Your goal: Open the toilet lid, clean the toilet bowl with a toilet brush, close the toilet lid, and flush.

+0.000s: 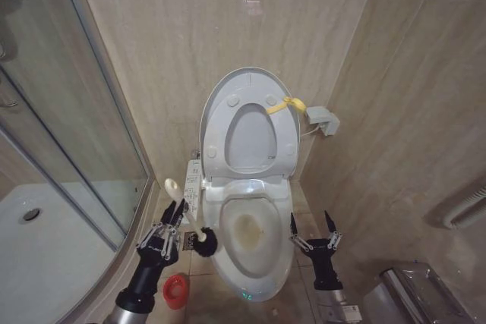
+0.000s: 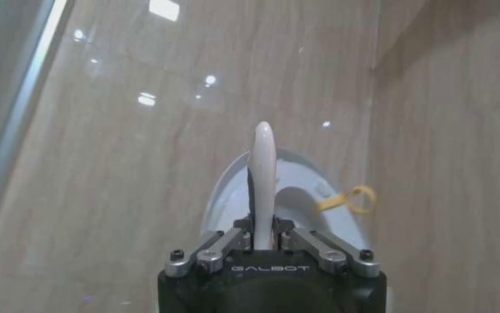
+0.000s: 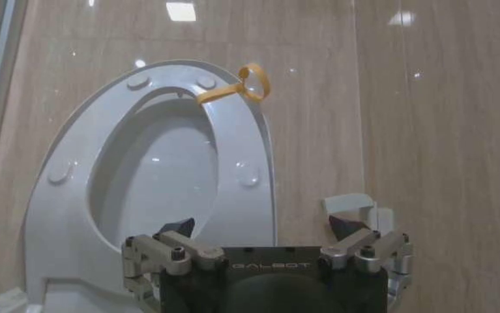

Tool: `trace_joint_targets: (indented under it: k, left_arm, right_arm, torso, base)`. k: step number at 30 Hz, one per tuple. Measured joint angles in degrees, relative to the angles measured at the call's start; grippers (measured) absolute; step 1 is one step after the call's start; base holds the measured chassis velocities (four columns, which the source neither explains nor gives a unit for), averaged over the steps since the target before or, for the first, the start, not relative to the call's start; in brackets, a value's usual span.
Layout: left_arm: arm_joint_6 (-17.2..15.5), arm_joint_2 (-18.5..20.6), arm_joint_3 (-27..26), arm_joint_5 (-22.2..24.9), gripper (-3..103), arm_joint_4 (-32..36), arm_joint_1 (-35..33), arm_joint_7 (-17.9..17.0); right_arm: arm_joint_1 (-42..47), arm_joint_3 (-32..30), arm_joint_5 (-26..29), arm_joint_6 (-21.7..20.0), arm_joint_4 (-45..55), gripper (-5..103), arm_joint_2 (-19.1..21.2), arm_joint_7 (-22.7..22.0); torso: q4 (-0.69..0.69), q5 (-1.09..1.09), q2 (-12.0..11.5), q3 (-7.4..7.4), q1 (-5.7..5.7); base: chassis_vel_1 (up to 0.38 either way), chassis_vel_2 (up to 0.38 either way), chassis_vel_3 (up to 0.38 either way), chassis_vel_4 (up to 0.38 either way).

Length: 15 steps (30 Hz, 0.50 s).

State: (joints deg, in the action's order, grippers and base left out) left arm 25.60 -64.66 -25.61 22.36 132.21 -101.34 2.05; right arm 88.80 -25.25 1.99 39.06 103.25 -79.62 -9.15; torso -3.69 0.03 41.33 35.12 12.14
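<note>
- While the toilet lid [image 1: 247, 123] stands raised at twelve o'clock, the toilet bowl [image 1: 254, 242] lies exposed after scrubbing.
- Left gripper [image 1: 173, 221] clamps the toilet brush [image 1: 190, 218], bristles at the bowl's nine o'clock rim.
- Right gripper [image 1: 311, 223] waits spread wide at three o'clock.

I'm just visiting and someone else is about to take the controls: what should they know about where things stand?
Left gripper: jaws shut on the toilet brush, bristle head at the left rim of the toilet bowl.
Right gripper: jaws open, empty, right of the bowl.
Toilet lid and seat ring up against the wall. Red holder on the floor.
Done: lid opened, brush picked up, bowl scrubbed.
Left: put the brush back in the red holder, close lid, flush.
</note>
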Motion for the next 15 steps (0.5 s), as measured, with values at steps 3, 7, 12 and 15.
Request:
trace_joint_targets:
  k: [3,7,12,15]
  left_arm:
    - [-1.4,0.3,-1.1,-1.8,14,-0.1,-0.6,-2.4]
    - [-4.7,0.7,-3.5,-4.5,14,-0.2,-1.8,-6.8]
    - [-7.8,1.5,-6.4,-7.4,14,4.0,-6.2,-10.9]
    - [-8.9,1.3,-6.8,-9.1,14,5.5,-8.6,-12.6]
  right_arm:
    - [0.0,0.5,0.0,0.0,0.0,100,0.0,0.0]
    - [0.3,1.0,-0.3,0.0,0.4,100,0.2,0.0]
    - [0.9,0.9,-0.2,0.2,1.2,100,0.9,0.0]
    - [1.1,0.7,-0.2,0.3,1.4,100,1.1,0.0]
  torso:
    - [0.01,-0.01,0.0,0.0,0.0]
    - [0.01,-0.02,0.0,0.0,0.0]
    - [0.03,-0.01,0.0,0.0,0.0]
    - [0.01,0.0,0.0,0.0,0.0]
  base:
    - [0.0,0.0,0.0,0.0]
    - [0.0,0.0,0.0,0.0]
    - [0.0,0.0,0.0,0.0]
    - [0.0,0.0,0.0,0.0]
